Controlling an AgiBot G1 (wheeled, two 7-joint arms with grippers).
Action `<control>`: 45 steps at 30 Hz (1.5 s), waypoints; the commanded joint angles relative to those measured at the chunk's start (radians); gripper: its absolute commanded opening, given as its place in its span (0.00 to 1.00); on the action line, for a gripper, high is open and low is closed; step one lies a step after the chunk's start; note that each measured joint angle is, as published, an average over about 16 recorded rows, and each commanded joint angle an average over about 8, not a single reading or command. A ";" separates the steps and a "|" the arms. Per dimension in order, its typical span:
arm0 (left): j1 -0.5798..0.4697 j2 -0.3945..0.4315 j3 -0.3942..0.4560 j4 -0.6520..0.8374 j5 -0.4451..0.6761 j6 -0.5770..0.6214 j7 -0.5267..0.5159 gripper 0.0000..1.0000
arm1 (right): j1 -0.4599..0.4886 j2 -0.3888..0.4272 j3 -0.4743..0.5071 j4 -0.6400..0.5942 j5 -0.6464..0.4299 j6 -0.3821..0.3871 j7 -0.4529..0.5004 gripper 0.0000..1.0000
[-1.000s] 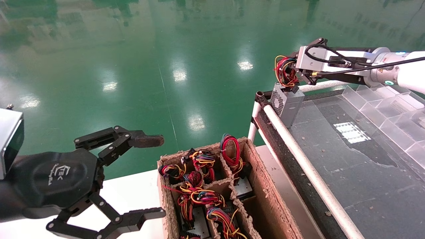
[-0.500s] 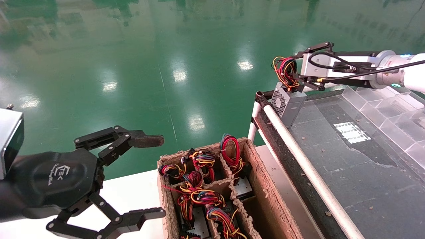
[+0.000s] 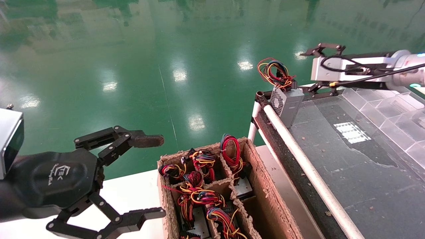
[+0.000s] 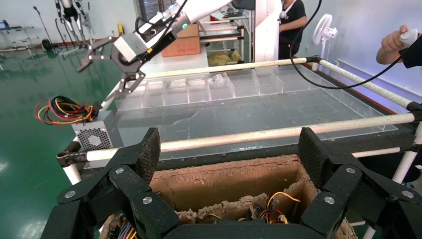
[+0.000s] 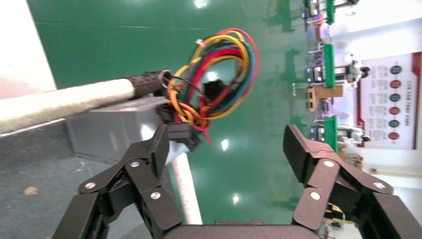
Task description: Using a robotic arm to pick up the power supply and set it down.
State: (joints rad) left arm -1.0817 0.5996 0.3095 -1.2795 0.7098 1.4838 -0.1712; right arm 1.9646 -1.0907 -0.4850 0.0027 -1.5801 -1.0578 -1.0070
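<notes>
Against green floor, at the worktop's point(image 3: 348, 159) far left corner, stood the power supply point(image 3: 286, 105) upright, wires topmost, released; right hand point(image 3: 317, 71) spread just beside it, inboard; left hand point(image 3: 146, 176) spread, parked far nearer the cardboard box point(image 3: 265, 199).

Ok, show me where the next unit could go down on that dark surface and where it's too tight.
Free: the dark surface between the white rail and the clear dividers, nearer than the power supply. Crowded: the far corner, where the power supply stands by the rail with the open right gripper just to the right of it, and the wire-filled cardboard box.
</notes>
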 commanded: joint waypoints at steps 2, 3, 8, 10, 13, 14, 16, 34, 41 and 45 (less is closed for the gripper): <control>0.000 0.000 0.000 0.000 0.000 0.000 0.000 1.00 | 0.005 0.011 0.006 0.006 0.008 -0.006 -0.008 1.00; 0.000 0.000 0.000 0.000 0.000 0.000 0.000 1.00 | 0.008 0.015 0.013 0.004 0.019 -0.010 -0.003 1.00; 0.000 0.000 0.000 0.000 0.000 0.000 0.000 1.00 | 0.036 0.037 0.065 -0.041 0.093 -0.059 0.099 1.00; 0.000 0.000 0.000 0.000 0.000 0.000 0.000 1.00 | 0.045 0.046 0.083 -0.057 0.121 -0.082 0.149 1.00; 0.000 0.000 0.000 0.000 0.000 0.000 0.000 1.00 | 0.037 0.060 0.097 -0.047 0.154 -0.109 0.211 1.00; 0.000 0.000 0.000 0.000 0.000 0.000 0.000 1.00 | 0.027 0.065 0.100 -0.033 0.165 -0.113 0.223 1.00; 0.000 0.000 0.000 0.001 0.000 0.000 0.001 1.00 | 0.002 0.079 0.106 0.006 0.191 -0.123 0.252 1.00; 0.000 0.000 0.001 0.001 -0.001 0.000 0.001 1.00 | -0.283 0.207 0.138 0.414 0.402 -0.224 0.554 1.00; 0.000 -0.001 0.002 0.001 -0.001 0.000 0.001 1.00 | -0.394 0.257 0.150 0.573 0.484 -0.263 0.671 1.00; 0.000 -0.001 0.002 0.001 -0.001 -0.001 0.001 1.00 | -0.458 0.285 0.157 0.664 0.531 -0.286 0.739 1.00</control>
State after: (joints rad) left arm -1.0822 0.5989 0.3112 -1.2784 0.7086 1.4833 -0.1700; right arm 1.5065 -0.8053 -0.3277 0.6668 -1.0493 -1.3434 -0.2685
